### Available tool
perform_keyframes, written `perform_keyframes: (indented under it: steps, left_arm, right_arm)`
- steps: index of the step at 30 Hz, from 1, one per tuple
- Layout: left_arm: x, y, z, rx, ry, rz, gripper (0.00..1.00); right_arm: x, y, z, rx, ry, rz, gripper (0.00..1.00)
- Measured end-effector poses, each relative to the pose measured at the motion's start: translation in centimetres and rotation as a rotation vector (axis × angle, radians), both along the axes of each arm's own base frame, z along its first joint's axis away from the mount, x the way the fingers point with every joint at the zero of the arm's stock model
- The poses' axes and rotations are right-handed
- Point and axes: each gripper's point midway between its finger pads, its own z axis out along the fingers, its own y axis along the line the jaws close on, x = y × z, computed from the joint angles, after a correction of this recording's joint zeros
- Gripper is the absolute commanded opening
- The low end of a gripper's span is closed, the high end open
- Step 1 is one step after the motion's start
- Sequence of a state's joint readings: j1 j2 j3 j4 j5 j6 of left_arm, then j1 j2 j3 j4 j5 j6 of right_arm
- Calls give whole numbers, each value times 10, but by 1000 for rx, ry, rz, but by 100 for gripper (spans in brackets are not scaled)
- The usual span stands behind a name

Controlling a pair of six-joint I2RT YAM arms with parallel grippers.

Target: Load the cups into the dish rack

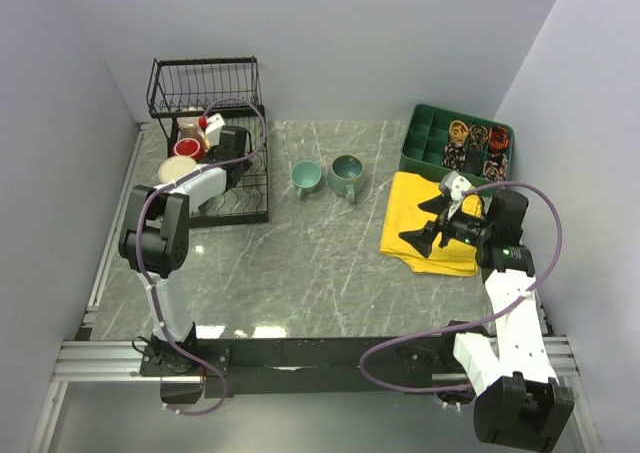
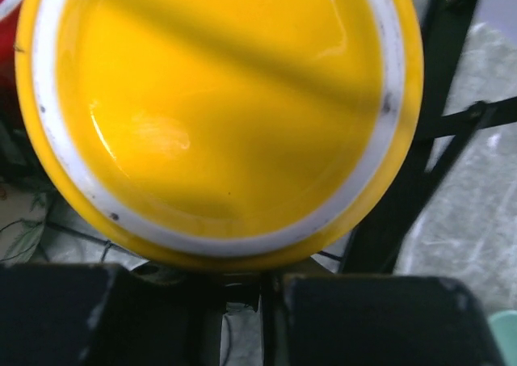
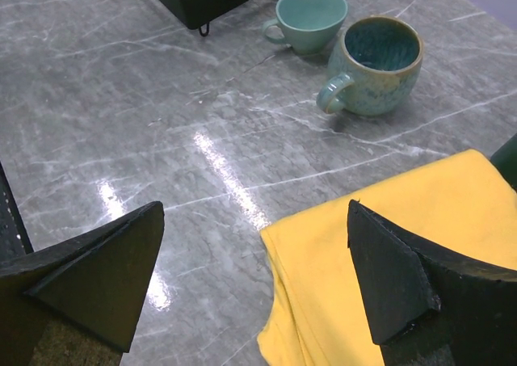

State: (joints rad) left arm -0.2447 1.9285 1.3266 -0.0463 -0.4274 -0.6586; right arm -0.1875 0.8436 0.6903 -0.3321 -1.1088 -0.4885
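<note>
At the rack (image 1: 205, 85), the yellow mug (image 2: 218, 115) sits just beside our left claw (image 2: 271, 285); we cannot tell its grip. Our right claw (image 3: 254, 212) stands released.

A gray stone table (image 1: 300, 263) has white lines running through it. A yellow cloth (image 1: 415, 223) lies flat on the right side of the table. Right behind the cloth sits a green tray (image 1: 425, 138) with little boxes inside. Some boxes hold small rings (image 1: 460, 130), orange, brown and red.
</note>
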Motion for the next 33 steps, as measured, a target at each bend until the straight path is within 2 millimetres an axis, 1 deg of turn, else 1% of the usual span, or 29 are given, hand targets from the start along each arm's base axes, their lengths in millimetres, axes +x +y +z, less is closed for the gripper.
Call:
perform_keyframes:
  steps: [5, 8, 10, 12, 16, 21, 26, 30, 33]
  left_arm:
    - [-8, 8, -12, 23, 16, 22, 1]
    - [-24, 17, -22, 58, 30, 38, 1]
    - [-32, 21, -23, 69, 32, 45, 1]
    - [-34, 22, -20, 72, 26, 48, 1]
    - [-27, 20, -10, 58, -20, 47, 1]
    - [-24, 14, -9, 47, -22, 26, 1]
    - [-9, 2, -5, 32, -26, 8, 1]
    - [2, -6, -10, 26, -12, 6, 1]
    - [3, -9, -19, 21, 13, 5, 1]
  right_arm:
    - [-1, 0, 1, 0, -4, 2, 100]
    - [-2, 1, 1, 3, -2, 6, 100]
    - [-2, 1, 1, 4, -1, 8, 100]
    - [-2, 1, 0, 5, 2, 8, 100]
    - [-3, 0, 0, 6, 7, 6, 100]
    - [-4, 0, 0, 11, 9, 9, 100]
    - [-6, 1, -1, 15, 13, 19, 100]
    - [-6, 2, 0, 15, 12, 23, 100]
    - [-6, 2, 1, 12, 7, 25, 100]
